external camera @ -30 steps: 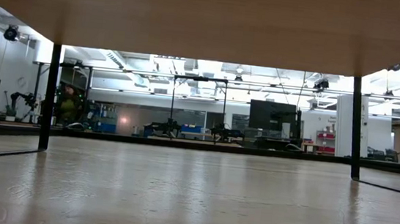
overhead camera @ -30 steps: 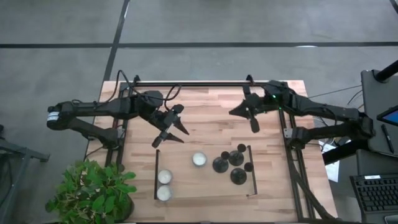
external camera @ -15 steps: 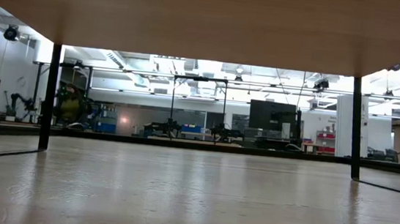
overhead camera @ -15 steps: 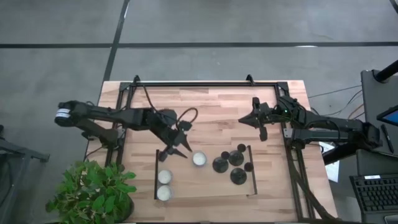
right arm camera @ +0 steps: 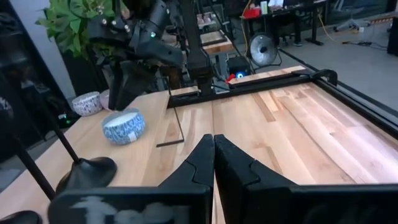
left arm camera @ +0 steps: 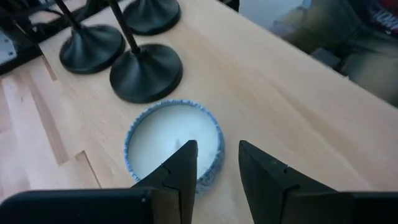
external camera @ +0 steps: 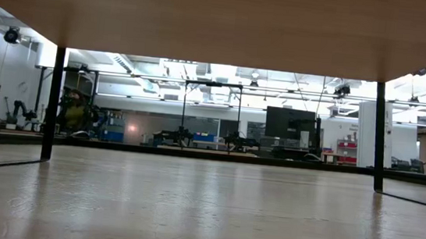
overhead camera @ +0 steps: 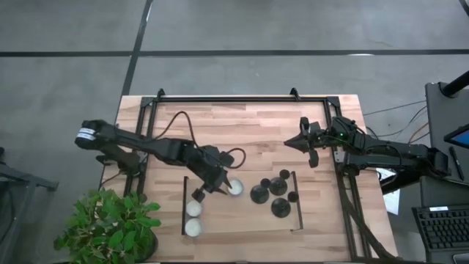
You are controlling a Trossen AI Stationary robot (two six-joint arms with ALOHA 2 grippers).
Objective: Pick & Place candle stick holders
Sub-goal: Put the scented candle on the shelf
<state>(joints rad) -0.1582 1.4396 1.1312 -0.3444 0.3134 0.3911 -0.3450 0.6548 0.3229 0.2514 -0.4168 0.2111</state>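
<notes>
A wooden worktop point(overhead camera: 249, 139) is seen from straight above, with two dark robot arms reaching in from either side. The left hand point(overhead camera: 214, 188) is stretched out low over a blue-and-white patterned candle bowl point(overhead camera: 234, 188) filled with white wax. In the left wrist view its two fingers point(left arm camera: 180, 171) stand a little apart, one over the bowl's point(left arm camera: 174, 146) rim and the other just outside it; they hold nothing. Two more white candle bowls point(overhead camera: 193, 218) sit near the front left of the worktop, inside a thin black wire frame point(overhead camera: 294, 202).

The candle stick holders point(overhead camera: 272, 192) stand upright in a close cluster just to the right of the patterned bowl: black, with round disc bases and thin stems. In the left wrist view the nearest base point(left arm camera: 146, 73) sits just beside the bowl.

The right hand point(overhead camera: 306, 141) waits over the right side of the worktop, well apart from the holders, with its fingers point(right arm camera: 202, 162) pressed together and empty. A leafy green plant point(overhead camera: 110, 227) sits on the worktop's front left corner.
</notes>
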